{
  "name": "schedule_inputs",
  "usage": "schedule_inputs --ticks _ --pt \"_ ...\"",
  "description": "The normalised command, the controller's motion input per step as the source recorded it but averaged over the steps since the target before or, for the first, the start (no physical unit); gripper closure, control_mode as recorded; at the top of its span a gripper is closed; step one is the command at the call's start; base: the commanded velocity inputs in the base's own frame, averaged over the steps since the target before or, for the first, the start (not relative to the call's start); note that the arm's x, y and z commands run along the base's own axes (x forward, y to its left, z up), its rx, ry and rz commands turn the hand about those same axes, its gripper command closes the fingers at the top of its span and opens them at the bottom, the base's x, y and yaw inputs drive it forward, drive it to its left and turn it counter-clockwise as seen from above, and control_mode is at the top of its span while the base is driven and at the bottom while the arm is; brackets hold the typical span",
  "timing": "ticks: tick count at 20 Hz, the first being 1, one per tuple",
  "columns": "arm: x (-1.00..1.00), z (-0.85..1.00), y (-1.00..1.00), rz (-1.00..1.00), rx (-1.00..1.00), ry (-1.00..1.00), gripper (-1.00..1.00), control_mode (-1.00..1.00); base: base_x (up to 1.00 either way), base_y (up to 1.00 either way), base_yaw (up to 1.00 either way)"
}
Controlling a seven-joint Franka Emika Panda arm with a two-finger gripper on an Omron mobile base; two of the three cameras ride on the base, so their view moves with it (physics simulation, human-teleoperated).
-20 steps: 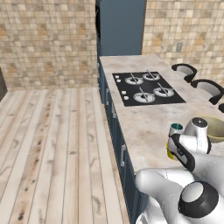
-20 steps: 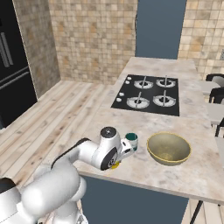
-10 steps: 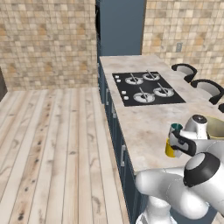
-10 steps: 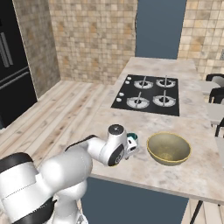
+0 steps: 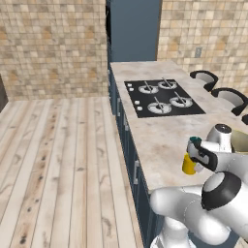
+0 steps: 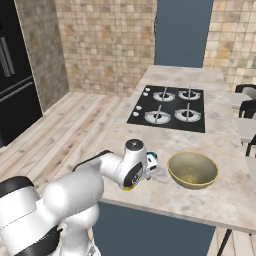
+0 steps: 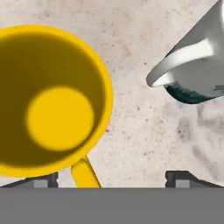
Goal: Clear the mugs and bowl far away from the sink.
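The gripper (image 7: 111,177) hangs spread wide above the yellow mug (image 7: 48,100), which stands on the counter (image 5: 155,140) at left of the hand view, the teal mug (image 7: 197,57) upper right. The mug looks set down; next comes lifting clear without clipping either.

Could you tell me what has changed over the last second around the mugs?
The end effector has opened and let go of the yellow mug, which now stands on the counter beside the teal mug. The arm's upper links have swung round. The bowl and stovetop stayed as they were.
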Motion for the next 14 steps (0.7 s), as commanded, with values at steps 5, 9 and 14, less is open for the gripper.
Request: schedule_inputs --ticks 5,9,14 --pt "-0.55 0.29 0.00 0.01 0.00 -0.14 -1.00 -1.00 0.00 0.00 0.00" --pt "-0.66 0.48 -0.02 0.01 0.00 -0.22 -1.00 -1.00 0.00 0.00 0.00" --pt "-0.78 0.54 0.00 0.04 0.00 -0.38 -1.00 -1.00 0.00 0.00 0.00"
